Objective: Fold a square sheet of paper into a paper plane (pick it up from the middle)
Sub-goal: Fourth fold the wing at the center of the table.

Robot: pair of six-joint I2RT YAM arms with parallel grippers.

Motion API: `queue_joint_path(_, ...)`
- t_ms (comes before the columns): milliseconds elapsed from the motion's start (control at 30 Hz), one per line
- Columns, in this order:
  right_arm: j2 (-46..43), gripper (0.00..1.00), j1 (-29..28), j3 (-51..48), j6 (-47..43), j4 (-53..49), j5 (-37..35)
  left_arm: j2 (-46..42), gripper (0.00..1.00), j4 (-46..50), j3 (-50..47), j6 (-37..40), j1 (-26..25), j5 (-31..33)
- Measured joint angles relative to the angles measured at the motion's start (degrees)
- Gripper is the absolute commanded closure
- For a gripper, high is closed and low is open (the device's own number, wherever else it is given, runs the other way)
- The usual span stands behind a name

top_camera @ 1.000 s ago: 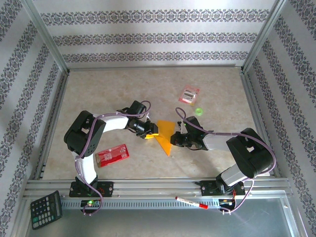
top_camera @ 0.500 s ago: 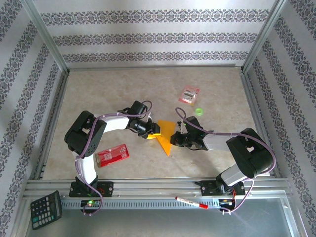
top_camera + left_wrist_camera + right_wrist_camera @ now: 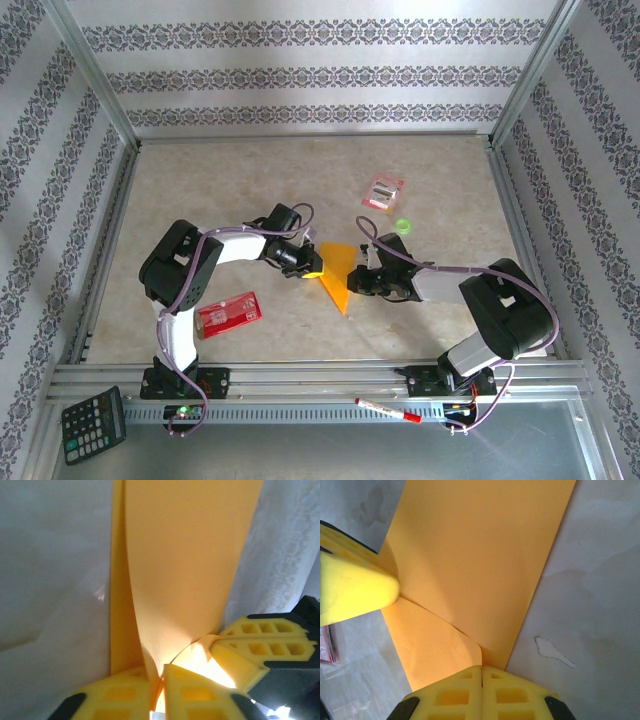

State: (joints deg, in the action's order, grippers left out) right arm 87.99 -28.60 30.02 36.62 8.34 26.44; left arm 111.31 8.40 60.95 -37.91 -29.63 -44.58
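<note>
Newly closed left gripper (image 3: pixel 311 267) and already closed right gripper (image 3: pixel 359 282) clamp opposite sides of the square sheet of paper (image 3: pixel 337 280), apparently steadying its fold.

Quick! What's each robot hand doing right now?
Left hand: closed, pinching the thin folded orange-yellow paper sheet.
Right hand: closed, pinching that same paper sheet.

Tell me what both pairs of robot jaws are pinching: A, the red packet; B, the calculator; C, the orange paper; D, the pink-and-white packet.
C: the wrist views show the left jaws and the right jaws each closed on an edge of the orange paper.
</note>
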Motion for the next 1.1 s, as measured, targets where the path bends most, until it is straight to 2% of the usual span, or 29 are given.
queue_joint_path(133, 0.28, 0.88, 0.0, 2.25, -2.75, -3.93, -0.07, 0.0, 1.0, -0.46, -0.09, -0.31, 0.0, 0.09)
queue_joint_path(267, 0.13, 0.76, -0.02, 6.34, -6.78, -9.55, -1.11, -1.31, 1.0, -3.93, -3.15, -3.91, 0.0, 0.72)
queue_joint_path(400, -2.86, 0.69, -1.49, 10.25, -11.04, -15.91, -5.53, -6.19, 1.0, -6.78, -9.27, -9.6, 0.0, 2.47)
queue_joint_path(567, -7.26, 0.66, -9.4, 14.01, -14.6, -20.22, -12.79, -12.5, 1.0, -9.33, -15.28, -17.4, 0.0, 6.05)
queue_joint_path(733, -7.76, 0.63, -19.45, 14.73, -16.15, -20.61, -20.39, -13.66, 1.0, -10.64, -16.74, -23.93, 0.0, 7.8)
queue_joint_path(1100, -0.37, 0.62, -30.77, 14.71, -13.9, -17.75, -35.08, -15.41, 1.0, -8.87, -15.39, -28.22, 0.0, 8.17)
